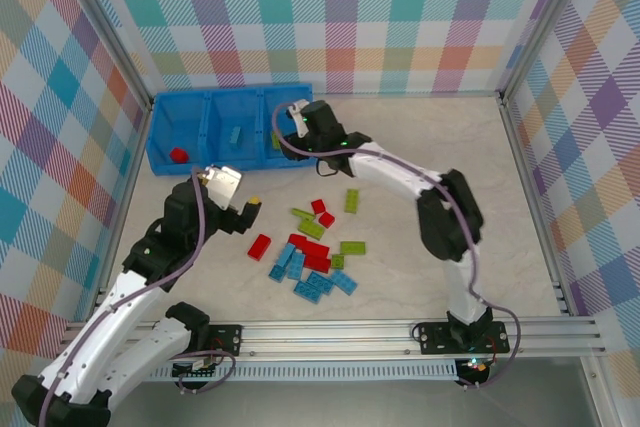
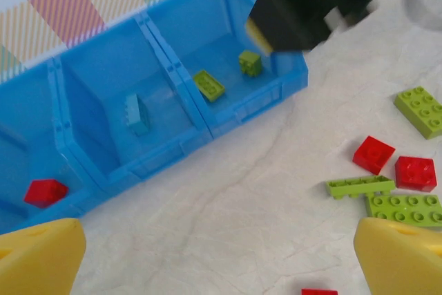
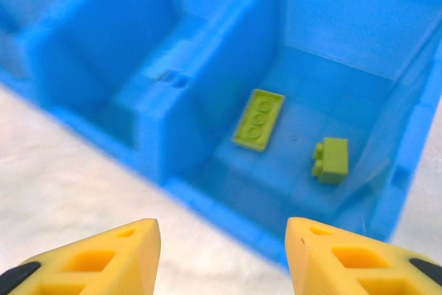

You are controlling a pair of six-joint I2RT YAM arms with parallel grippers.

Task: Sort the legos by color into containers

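Observation:
The containers stand at the back left as one blue tray of three bins. The left bin holds a red brick, the middle one a light blue brick. A flat green brick and a small green block lie in the right bin. My right gripper hangs open and empty over that bin's front wall. My left gripper is wide open above bare table, in front of the tray. Loose legos in red, green and light blue lie mid-table, to the right of the left gripper.
One red brick lies apart at the left of the pile and a green one at its far side. Plaid walls on metal posts enclose the table. A metal rail runs along the near edge.

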